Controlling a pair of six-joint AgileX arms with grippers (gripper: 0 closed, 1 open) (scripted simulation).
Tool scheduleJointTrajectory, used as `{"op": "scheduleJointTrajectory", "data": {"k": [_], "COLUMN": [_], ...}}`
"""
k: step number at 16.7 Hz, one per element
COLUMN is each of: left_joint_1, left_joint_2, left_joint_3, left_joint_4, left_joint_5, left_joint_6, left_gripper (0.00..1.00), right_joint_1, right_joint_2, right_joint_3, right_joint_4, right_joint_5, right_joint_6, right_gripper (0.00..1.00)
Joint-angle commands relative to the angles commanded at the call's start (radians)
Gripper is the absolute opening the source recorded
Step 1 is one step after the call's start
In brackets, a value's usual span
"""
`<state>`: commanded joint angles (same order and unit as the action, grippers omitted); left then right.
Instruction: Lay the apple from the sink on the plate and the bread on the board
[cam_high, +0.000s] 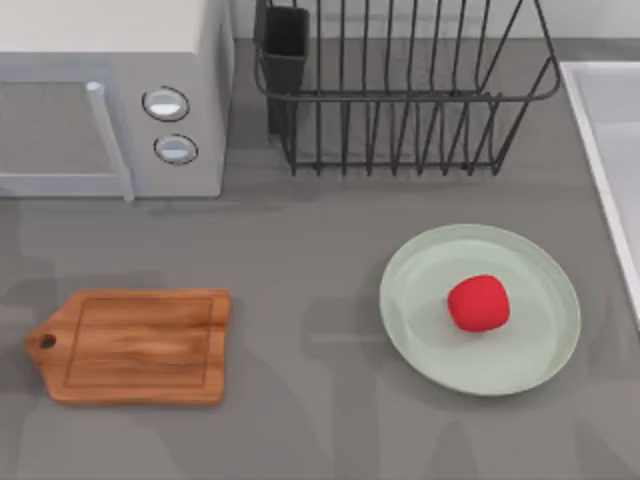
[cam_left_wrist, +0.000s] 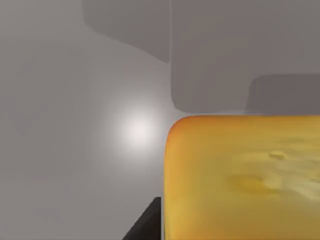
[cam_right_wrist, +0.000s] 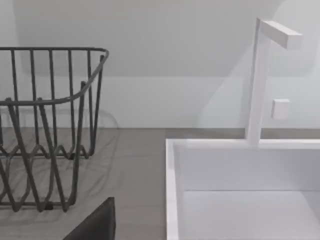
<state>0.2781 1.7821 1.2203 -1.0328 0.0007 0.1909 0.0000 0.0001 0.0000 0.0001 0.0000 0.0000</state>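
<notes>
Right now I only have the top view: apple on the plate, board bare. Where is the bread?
Observer: The bread sits close in front of the left wrist camera, against plain grey surroundings.
Operator: And past that pale edge on the far right?
Observer: That is the sink. From the right wrist camera, a white tap rises from its back rim.
Operator: Anything beside it?
Observer: The black wire dish rack stands next to it, apart from it.
</notes>
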Motion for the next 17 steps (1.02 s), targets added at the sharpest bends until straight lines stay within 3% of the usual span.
{"op": "scheduleJointTrajectory", "data": {"k": [4, 11, 14, 17], "left_joint_1": [-0.001, 0.002, 0.005, 0.001], "left_joint_2": [-0.057, -0.053, -0.047, -0.039], "left_joint_3": [0.077, 0.073, 0.061, 0.041], "left_joint_4": [-0.108, -0.104, -0.090, -0.066], "left_joint_5": [0.000, -0.002, -0.006, -0.013], "left_joint_6": [-0.003, -0.024, -0.141, -0.352], "left_gripper": [0.00, 0.00, 0.00, 0.00], "right_joint_1": [0.000, 0.000, 0.000, 0.000], "right_joint_2": [0.000, 0.000, 0.000, 0.000], "right_joint_3": [0.000, 0.000, 0.000, 0.000], "right_joint_4": [0.000, 0.000, 0.000, 0.000], "right_joint_5": [0.000, 0.000, 0.000, 0.000], "right_joint_6": [0.000, 0.000, 0.000, 0.000], "right_gripper": [1.00, 1.00, 1.00, 1.00]}}
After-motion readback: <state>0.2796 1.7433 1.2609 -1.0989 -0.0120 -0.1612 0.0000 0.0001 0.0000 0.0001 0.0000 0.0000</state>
